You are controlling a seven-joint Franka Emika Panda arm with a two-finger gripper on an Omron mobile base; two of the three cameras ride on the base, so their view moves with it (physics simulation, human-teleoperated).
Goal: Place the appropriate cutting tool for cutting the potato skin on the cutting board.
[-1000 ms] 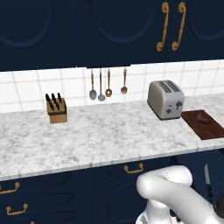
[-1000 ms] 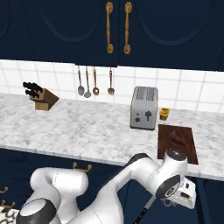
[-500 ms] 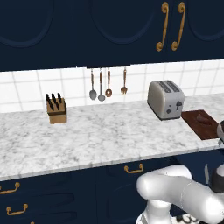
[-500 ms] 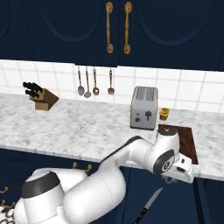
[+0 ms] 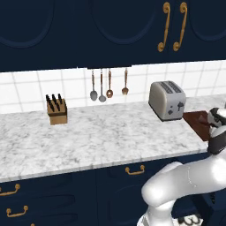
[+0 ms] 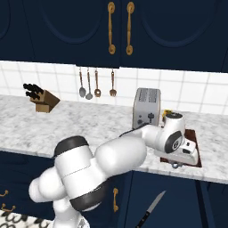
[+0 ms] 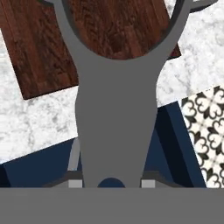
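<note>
Reading from the left along the table (image 5: 101, 141), you had the knife block (image 5: 56, 111), then the toaster (image 5: 167, 100), then the cutting board (image 5: 199, 122) at the far right, with the arm's wrist hanging over the board's near edge. The tool (image 7: 111, 181) was clenched on the peeler (image 7: 116, 109), one fingertip pressed to each side of the handle's base. The step in hand was judged to be the carry-in before placing. Your next move called for lowering the peeler until it lay flat on the wood, then releasing it. In the hand view, the peeler's long axis ran straight out from the fingertips. Its forked head pointed away from the tool and overlapped the board, while the handle lay above the table's front edge and the cabinet face. A knife (image 6: 151, 208) showed low before the cabinets, blade slanting up to the right.
</note>
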